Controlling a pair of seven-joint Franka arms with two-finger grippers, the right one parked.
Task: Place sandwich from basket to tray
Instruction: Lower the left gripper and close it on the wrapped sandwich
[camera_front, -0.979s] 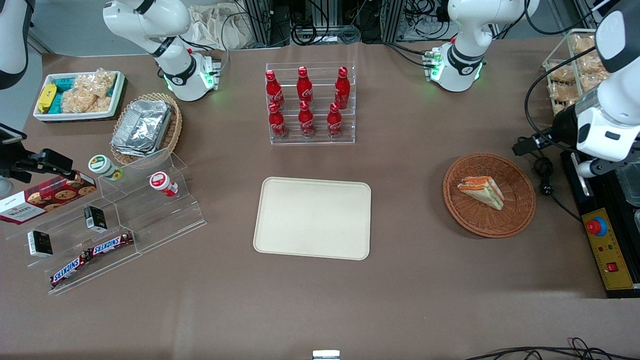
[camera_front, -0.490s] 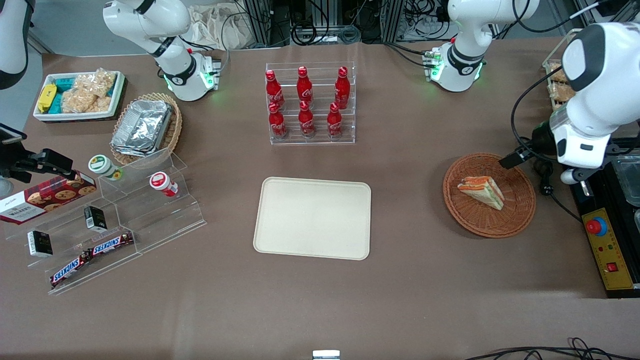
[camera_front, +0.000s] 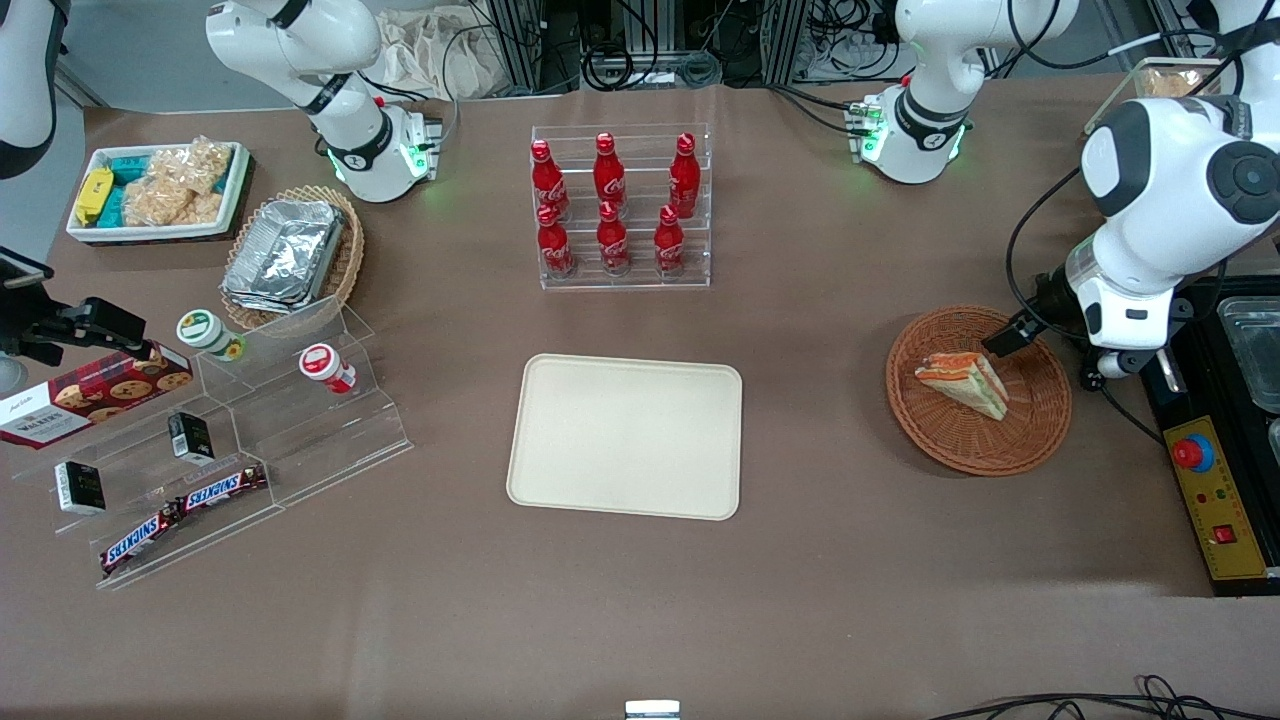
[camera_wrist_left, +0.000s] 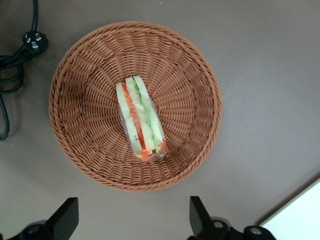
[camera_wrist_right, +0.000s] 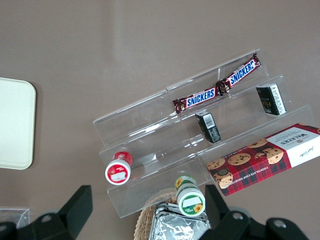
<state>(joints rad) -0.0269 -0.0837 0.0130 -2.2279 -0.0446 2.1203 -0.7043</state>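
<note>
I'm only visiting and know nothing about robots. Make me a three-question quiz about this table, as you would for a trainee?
1. True or false: the sandwich already lies on the tray.
2. How many red bottles stand in the clear rack?
3. The gripper is: A) shut on the sandwich; B) open above the basket rim; C) resting on the tray.

Key
1. False: it lies in the basket, and nothing lies on the tray.
2. Six.
3. B: its fingers are spread wide and hold nothing.
</note>
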